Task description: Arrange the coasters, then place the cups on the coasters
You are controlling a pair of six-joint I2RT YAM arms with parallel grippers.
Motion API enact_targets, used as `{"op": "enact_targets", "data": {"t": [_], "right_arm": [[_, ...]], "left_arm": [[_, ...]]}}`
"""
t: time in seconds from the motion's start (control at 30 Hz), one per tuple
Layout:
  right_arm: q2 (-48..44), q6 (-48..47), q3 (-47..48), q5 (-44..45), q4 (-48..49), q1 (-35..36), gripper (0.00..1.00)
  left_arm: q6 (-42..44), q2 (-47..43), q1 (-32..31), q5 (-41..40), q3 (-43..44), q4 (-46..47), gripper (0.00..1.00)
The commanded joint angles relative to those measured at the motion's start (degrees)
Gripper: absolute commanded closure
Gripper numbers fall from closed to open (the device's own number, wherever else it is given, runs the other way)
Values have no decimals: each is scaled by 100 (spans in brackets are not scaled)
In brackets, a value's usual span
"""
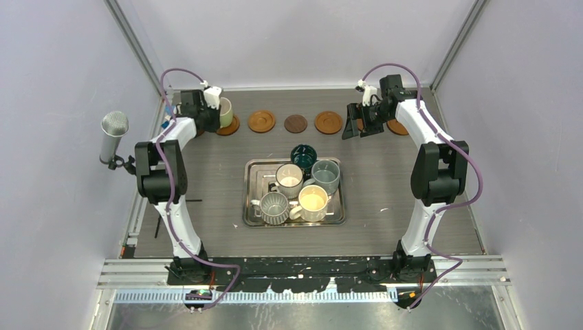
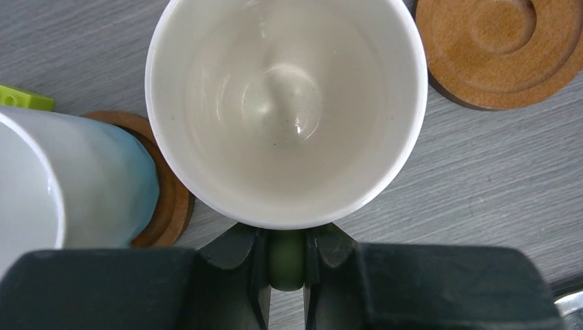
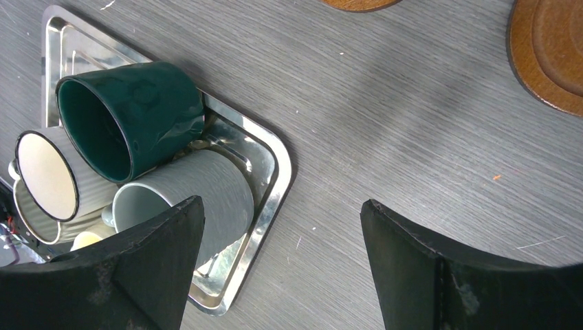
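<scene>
Left gripper (image 2: 287, 251) clamping empty cup (image 2: 285, 103) (by handle), tray (image 1: 256, 172) holding mugs (image 1: 313, 201)

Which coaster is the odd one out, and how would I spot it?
Find the steel tray of cups mid-table, then look past it to the row of wooden coasters at the far edge. The dark brown coaster lies straight beyond the tray, smaller and darker than its orange-brown neighbours.

The left wrist view cut off the blue cup (image 2: 69, 185), which hid much of its coaster (image 2: 170, 199). The right gripper (image 3: 280, 203) covered part of the grey cup (image 3: 206, 185); another coaster (image 3: 550, 55) ran past the edge.
</scene>
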Motion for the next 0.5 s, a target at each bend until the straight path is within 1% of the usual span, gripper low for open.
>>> {"op": "enact_targets", "data": {"t": [0.0, 0.03, 0.1, 0.27, 0.47], "right_arm": [[-159, -63, 70, 11, 123, 31, 12], [-166, -63, 60, 9, 124, 25, 12], [-173, -72, 47, 0, 122, 34, 12], [-171, -80, 58, -7, 124, 37, 12], [-183, -85, 36, -7, 123, 35, 12]], "left_arm": [[-43, -42, -1, 195, 109, 259, 97], [-47, -42, -2, 204, 111, 233, 96], [-39, -26, -2, 214, 116, 170, 91], [-53, -9, -2, 206, 130, 27, 67], [-89, -125, -2, 185, 77, -104, 52]]}}
